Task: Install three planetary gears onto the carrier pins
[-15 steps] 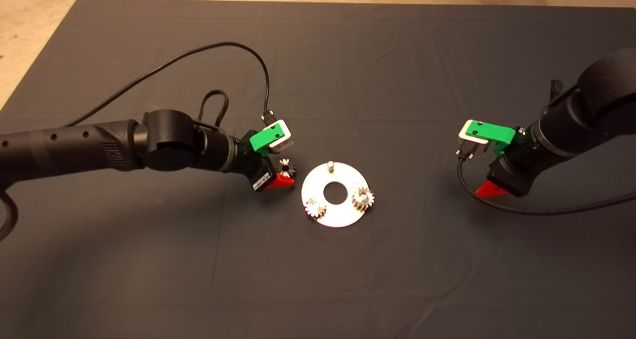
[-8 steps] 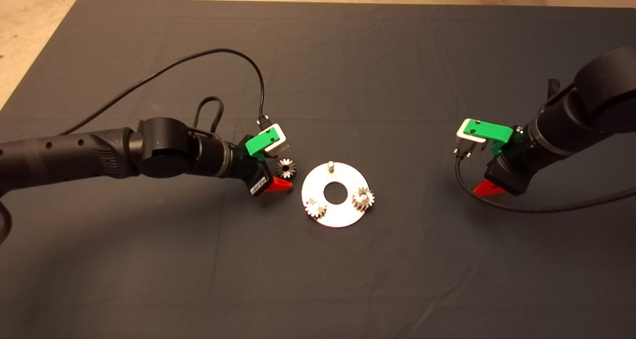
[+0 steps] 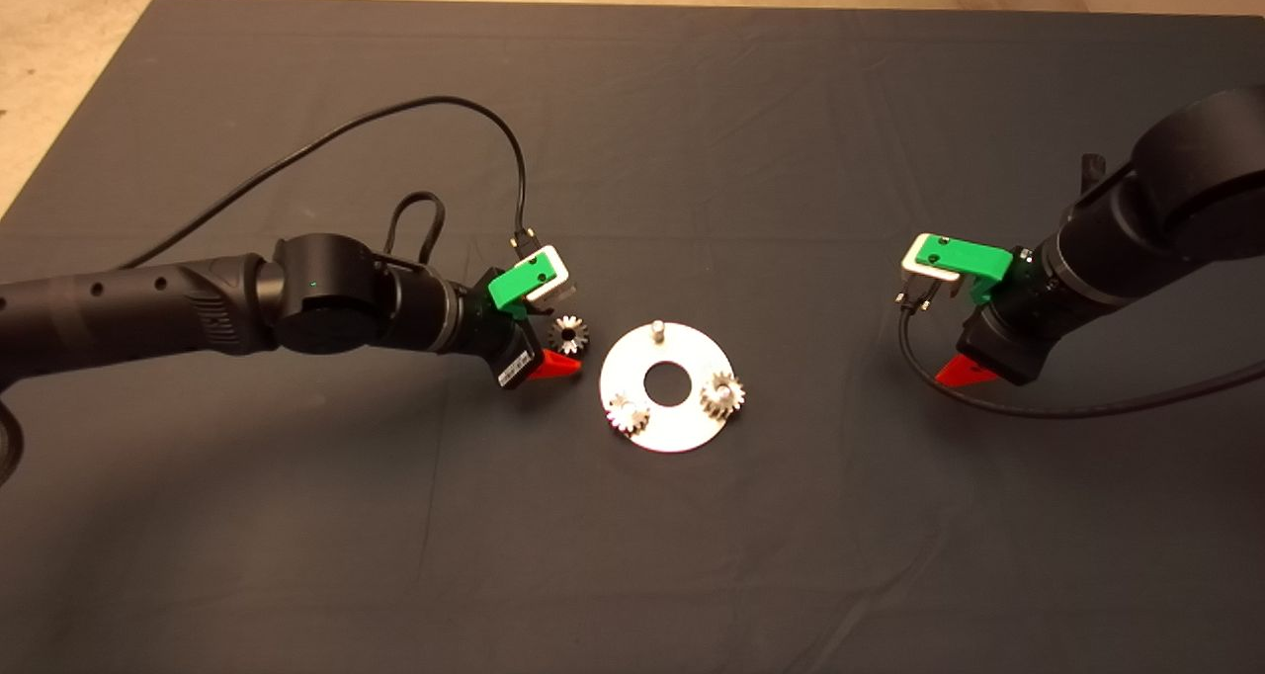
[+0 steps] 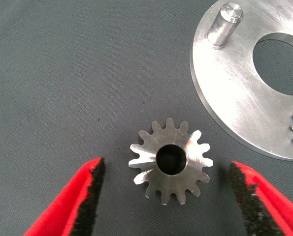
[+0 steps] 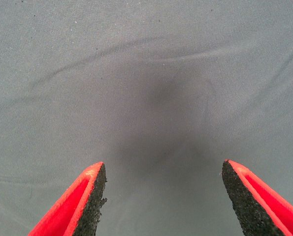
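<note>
A flat silver disc [image 3: 682,432] lies mid-mat. Its carrier pins hold two planetary gears, one near-left [image 3: 628,415] and one right [image 3: 722,394]. The far pin [image 3: 656,329] stands bare, also seen in the left wrist view [image 4: 224,25]. A third gear [image 3: 568,335] lies flat on the mat just left of the disc. My left gripper [image 3: 563,346] is low over it and open. In the left wrist view the gear [image 4: 170,164] sits between the two pads [image 4: 93,189] without touching them. My right gripper [image 3: 951,356] hovers open to the right of the disc, with only bare mat beneath it [image 5: 163,167].
The dark mat [image 3: 692,140] covers the table, with pale floor [image 3: 59,51] beyond its far left corner. A black cable [image 3: 415,111] loops up from the left wrist. Another cable [image 3: 1038,412] trails from the right wrist across the mat.
My left gripper has drawn back slightly to the left, uncovering more of the loose gear, which stayed put. The right gripper has drifted a little left toward the disc.
</note>
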`<state>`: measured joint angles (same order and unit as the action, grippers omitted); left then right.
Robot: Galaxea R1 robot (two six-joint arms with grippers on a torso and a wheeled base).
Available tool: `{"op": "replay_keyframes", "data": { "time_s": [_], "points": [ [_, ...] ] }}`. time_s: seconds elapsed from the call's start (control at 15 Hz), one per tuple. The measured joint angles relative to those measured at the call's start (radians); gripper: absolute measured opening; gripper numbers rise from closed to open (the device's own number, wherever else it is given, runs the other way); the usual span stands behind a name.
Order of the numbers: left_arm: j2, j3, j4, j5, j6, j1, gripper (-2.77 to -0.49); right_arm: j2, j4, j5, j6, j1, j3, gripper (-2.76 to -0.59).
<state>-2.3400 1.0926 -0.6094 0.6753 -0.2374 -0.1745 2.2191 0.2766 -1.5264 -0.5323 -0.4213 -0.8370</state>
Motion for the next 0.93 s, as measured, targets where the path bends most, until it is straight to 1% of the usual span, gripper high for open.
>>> {"op": "replay_keyframes", "data": {
  "time_s": [0.13, 0.2, 0.27, 0.33, 0.67, 0.8, 0.93],
  "points": [
    [0.0, 0.0, 0.0, -0.013, 0.0, 0.001, -1.61, 0.001, 0.0, 0.0, 0.0, 0.0, 0.0, -1.62],
    [0.0, 0.0, 0.0, -0.027, 0.0, 0.007, -1.61, 0.001, 0.0, 0.0, 0.0, 0.0, 0.0, -1.62],
    [0.0, 0.0, 0.0, -0.032, 0.0, 0.015, -1.61, 0.001, 0.0, 0.0, 0.0, 0.0, -0.001, -1.62],
    [0.0, 0.0, 0.0, -0.031, 0.0, 0.021, -1.61, 0.001, 0.0, 0.0, 0.0, 0.0, -0.002, -1.62],
    [-0.001, 0.0, 0.0, -0.033, 0.0, 0.021, -1.61, 0.001, 0.0, 0.0, 0.0, -0.02, -0.004, -1.62],
    [0.0, 0.0, 0.0, -0.033, 0.0, 0.021, -1.75, 0.001, 0.0, 0.0, 0.0, -0.02, -0.004, -1.62],
    [-0.001, 0.0, 0.0, -0.033, 0.012, 0.021, -1.75, 0.002, 0.0, 0.0, 0.0, -0.02, -0.004, -1.62]
  ]
}}
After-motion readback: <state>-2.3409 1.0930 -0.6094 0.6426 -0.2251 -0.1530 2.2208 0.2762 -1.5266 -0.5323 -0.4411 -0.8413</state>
